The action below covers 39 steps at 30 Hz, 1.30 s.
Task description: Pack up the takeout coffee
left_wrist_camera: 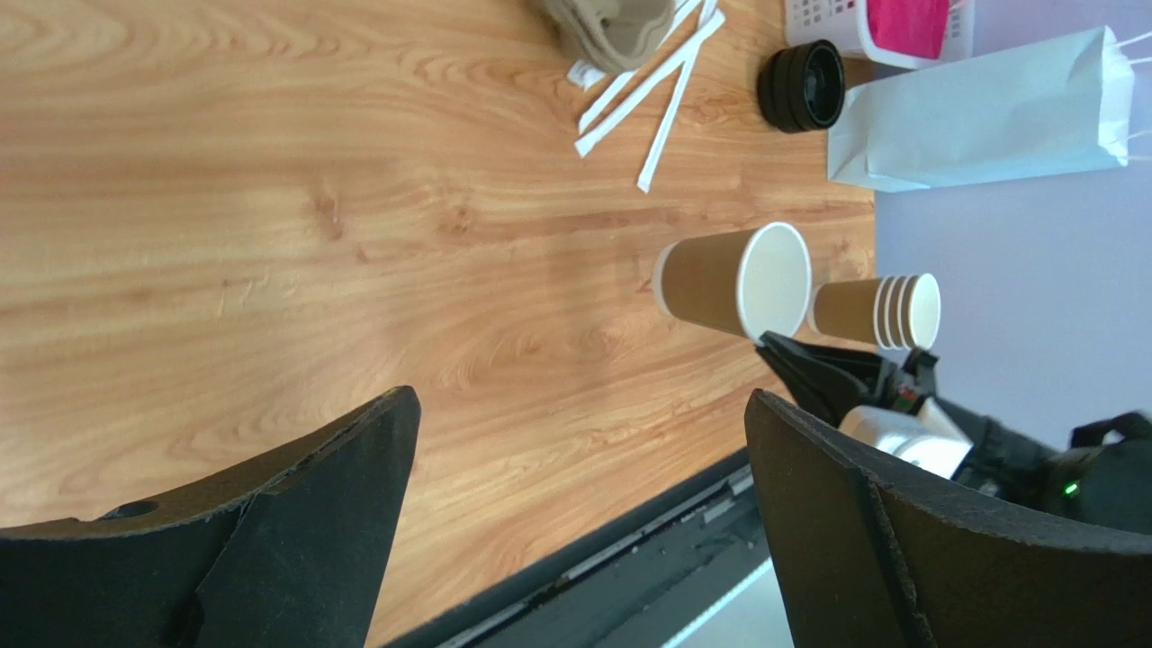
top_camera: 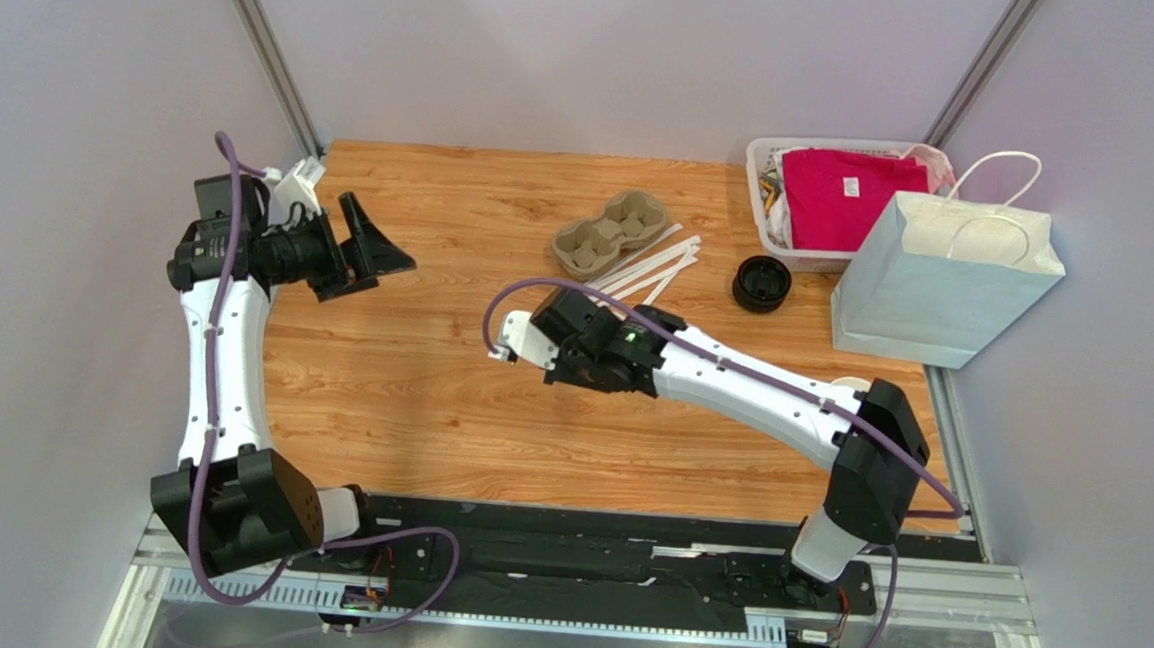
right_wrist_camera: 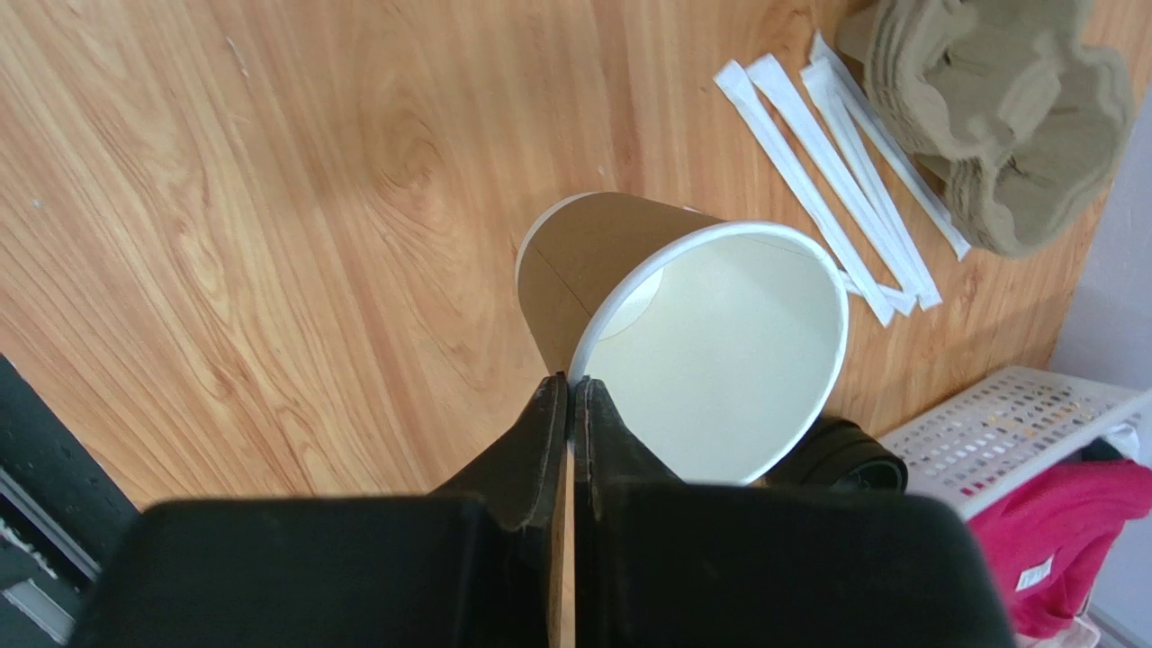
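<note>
The right gripper (right_wrist_camera: 571, 394) pinches the rim of the small brown kraft-paper cup (right_wrist_camera: 710, 344), open-topped and tilted over the wooden table (right_wrist_camera: 271, 203); the left gripper (left_wrist_camera: 582, 402) gapes wide, holding nothing.

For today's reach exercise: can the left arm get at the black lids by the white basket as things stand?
Probably not. The left gripper hangs open far left; the black lids lie far right, with the cup carrier and the right gripper, shut on a lidless cup, between.

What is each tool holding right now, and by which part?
Right tool pinches the lidless paper cup by its rim; left tool is open, holding nothing.
</note>
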{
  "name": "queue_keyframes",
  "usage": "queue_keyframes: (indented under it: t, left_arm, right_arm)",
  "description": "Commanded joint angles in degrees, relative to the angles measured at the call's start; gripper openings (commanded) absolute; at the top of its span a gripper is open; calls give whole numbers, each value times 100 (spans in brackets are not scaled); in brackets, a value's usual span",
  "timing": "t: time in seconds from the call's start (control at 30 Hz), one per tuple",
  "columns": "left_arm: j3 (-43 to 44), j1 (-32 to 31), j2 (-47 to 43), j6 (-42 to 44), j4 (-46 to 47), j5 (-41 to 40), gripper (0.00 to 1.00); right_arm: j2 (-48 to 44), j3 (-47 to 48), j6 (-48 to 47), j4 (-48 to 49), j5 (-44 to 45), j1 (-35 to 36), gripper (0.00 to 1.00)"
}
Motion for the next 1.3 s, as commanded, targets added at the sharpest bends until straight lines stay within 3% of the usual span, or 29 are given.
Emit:
queue_keyframes:
  t: [0.0,0.5,0.57,0.7,0.9,1.0,1.03,1.13,1.27]
  left_arm:
    - [43,265,-145,574,-574,662,99]
    - [-642,274,-699,408,235,477,99]
    - [-704,274,-752,364,270,460,99]
    - [-695,274,-761,372,279,451,99]
    - [-590,274,-779,381,305,398,99]
    - [-511,265,-814,390,419,468,99]
    - [-459,265,-831,399,463,494,99]
    - [-300,143,-884,600,648,434,99]
    - [-151,-384,-1024,1013,928,-155,99]
  right_arm:
    - [132,5,684,610,432,361,0]
    - [668,-311,1266,1067,652,915,0]
    - [686,-320,1301,1067,652,941,4]
    - [721,-180,1388,848,477,986,35]
    - [414,521,1582,110,-322,924,72]
    - [107,1005,1591,-303,-920,565,87]
    - [-24,1085,1591,-461,-1182,198,87]
    - [-148,1332,1512,-847,-1588,-802,85]
    - [-271,1473,1538,-1314,-2028,-2211,75]
